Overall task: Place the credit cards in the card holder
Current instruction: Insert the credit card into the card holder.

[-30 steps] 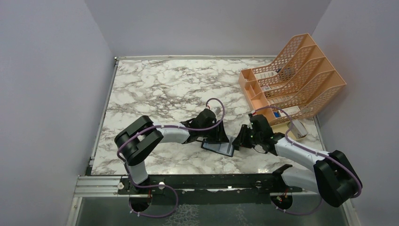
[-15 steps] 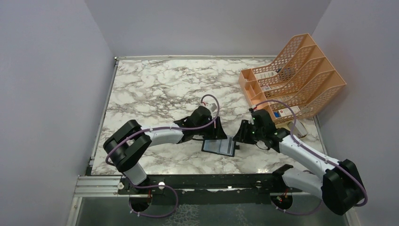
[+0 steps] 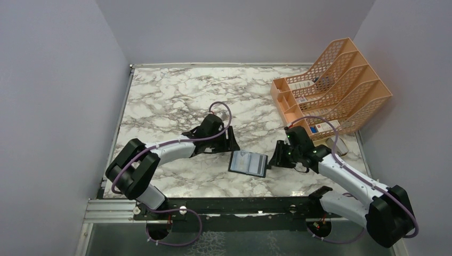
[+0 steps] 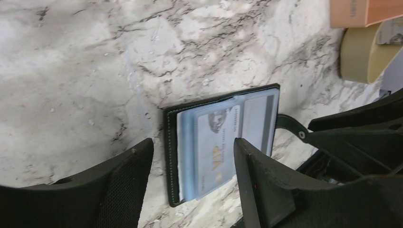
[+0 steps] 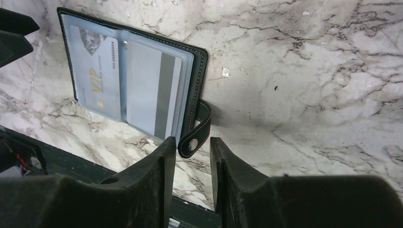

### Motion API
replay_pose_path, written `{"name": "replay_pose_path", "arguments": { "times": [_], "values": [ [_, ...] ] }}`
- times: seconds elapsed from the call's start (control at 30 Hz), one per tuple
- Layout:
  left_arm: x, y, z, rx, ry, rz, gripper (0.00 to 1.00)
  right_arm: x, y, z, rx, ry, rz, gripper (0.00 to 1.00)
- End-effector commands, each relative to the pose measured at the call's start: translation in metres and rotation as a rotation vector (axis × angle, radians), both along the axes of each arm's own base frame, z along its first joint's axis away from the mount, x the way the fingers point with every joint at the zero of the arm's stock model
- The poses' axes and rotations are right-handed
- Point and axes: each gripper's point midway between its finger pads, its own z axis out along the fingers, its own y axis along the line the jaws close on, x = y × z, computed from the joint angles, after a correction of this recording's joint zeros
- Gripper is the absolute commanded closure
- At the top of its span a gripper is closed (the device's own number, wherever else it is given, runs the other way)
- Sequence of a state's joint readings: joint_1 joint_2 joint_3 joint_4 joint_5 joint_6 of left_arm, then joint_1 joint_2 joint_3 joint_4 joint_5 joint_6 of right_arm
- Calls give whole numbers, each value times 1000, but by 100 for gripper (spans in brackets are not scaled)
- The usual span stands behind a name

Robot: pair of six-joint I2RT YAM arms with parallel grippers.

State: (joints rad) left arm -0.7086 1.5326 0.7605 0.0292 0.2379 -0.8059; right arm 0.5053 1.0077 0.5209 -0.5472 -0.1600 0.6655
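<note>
The card holder (image 3: 248, 164) lay open and face up on the marble surface (image 3: 176, 101), close to its near edge and between your two arms. Two credit cards showed inside its clear sleeves: a pale VIP card (image 5: 97, 76) and, beside it, a card with a dark stripe (image 5: 152, 92). Both looked fully seated, and no loose card could be seen on the surface, so the loading seemed done or nearly so. Closing the holder may have been what was left. Whether more cards waited elsewhere could not be told.

Seen from above, the opened holder's long axis ran left to right with a slight tilt. Each card's long side ran across that, from near to far. The snap tab (image 5: 195, 133) pointed right, toward your right tool (image 3: 274, 158). That tool's jaws stood apart, with the tab's end at the mouth of the gap and apparently not pinched. Your left tool (image 3: 230, 144) sat just beside the holder's far left corner, jaws spread wide and gripping nothing.

An orange mesh rack (image 3: 333, 88) stood at the far right.
</note>
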Motion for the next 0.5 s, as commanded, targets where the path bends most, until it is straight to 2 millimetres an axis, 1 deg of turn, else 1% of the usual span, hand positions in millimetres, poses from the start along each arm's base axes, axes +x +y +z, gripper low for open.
{"name": "replay_pose_path", "arguments": {
  "times": [0.0, 0.17, 0.37, 0.47],
  "values": [
    [-8, 12, -10, 31, 16, -19, 35, 5, 1, -2, -9, -15, -8, 70],
    [-22, 7, -20, -30, 69, -38, 35, 4, 1, -5, 3, -14, -26, 82],
    [-34, -12, -18, -167, 144, -69, 36, 5, -2, -10, -12, -16, -43, 94],
    [-36, -17, -15, -195, 164, -76, 38, 5, 0, -14, 1, -16, -42, 97]
  ]
}}
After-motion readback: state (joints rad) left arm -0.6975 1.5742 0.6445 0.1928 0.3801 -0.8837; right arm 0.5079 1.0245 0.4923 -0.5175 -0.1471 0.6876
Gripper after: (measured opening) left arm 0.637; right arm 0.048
